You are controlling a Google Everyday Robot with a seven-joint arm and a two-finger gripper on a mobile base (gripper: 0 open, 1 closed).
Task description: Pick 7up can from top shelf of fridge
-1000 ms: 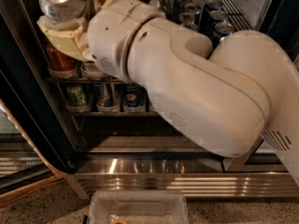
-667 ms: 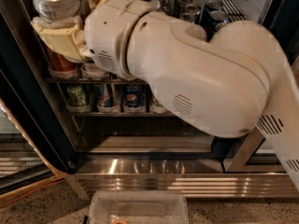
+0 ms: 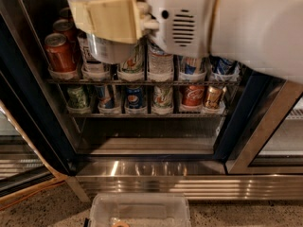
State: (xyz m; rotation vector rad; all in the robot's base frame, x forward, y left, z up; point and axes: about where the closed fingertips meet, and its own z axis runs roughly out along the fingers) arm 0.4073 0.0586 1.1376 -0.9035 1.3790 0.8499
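My gripper is at the top of the camera view, in front of the open fridge. Its cream fingers are shut on a silvery can, the 7up can. Only the can's lower body shows below the fingers, and its lettering is hidden. I hold the can in the air, in front of and slightly above the top shelf. The white wrist and arm fill the top right and hide the upper part of the fridge.
Orange-red cans stand at the left of the top shelf, with several other cans beside them. The lower rack holds several more cans. Below are the stainless-steel base and a clear plastic bin on the floor.
The gripper with the can has moved right and out from the shelf. The arm has swung up, now covering the top right instead of the middle, so both racks show.
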